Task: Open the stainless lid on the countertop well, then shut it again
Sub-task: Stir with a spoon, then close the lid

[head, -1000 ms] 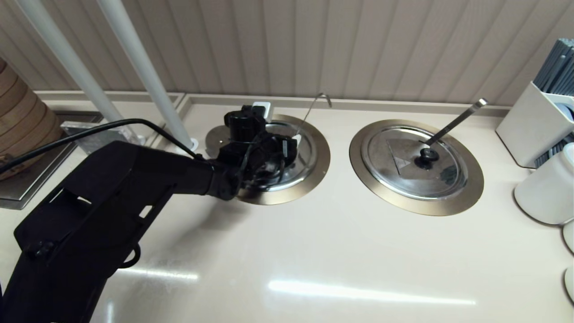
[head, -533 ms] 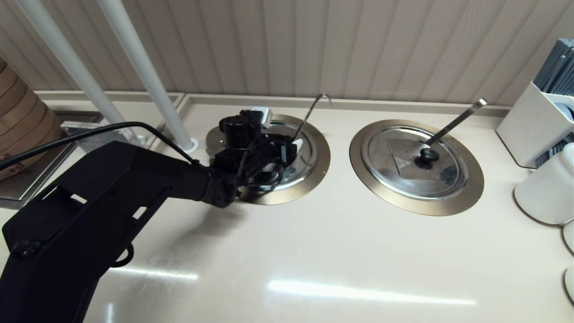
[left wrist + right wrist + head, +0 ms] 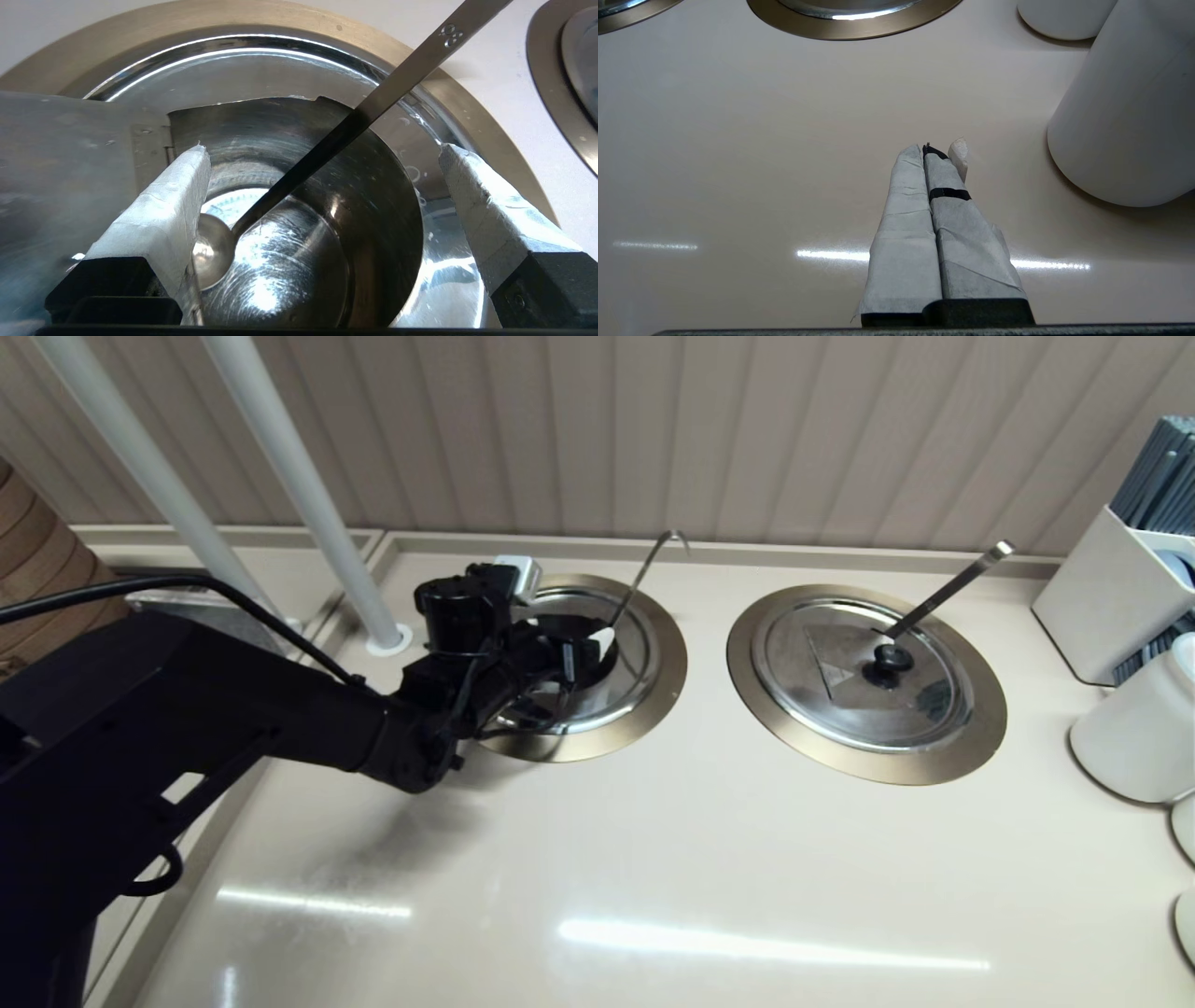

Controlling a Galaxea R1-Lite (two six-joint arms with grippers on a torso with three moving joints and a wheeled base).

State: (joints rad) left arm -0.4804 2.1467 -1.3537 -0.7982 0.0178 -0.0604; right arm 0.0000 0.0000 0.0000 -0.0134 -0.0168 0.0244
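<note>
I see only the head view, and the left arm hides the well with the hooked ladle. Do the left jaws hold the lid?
Observer: No. In the left wrist view the left gripper has its jaws wide apart, with nothing held between them.
Operator: So is the well open?
Observer: Yes. The stainless lid appears folded back at a hinge, so the ladle shows down to its bowl inside the countertop well.
Operator: Where is the right arm? I do not see it.
Observer: The right gripper is shut and empty over the counter, beside a white container.
</note>
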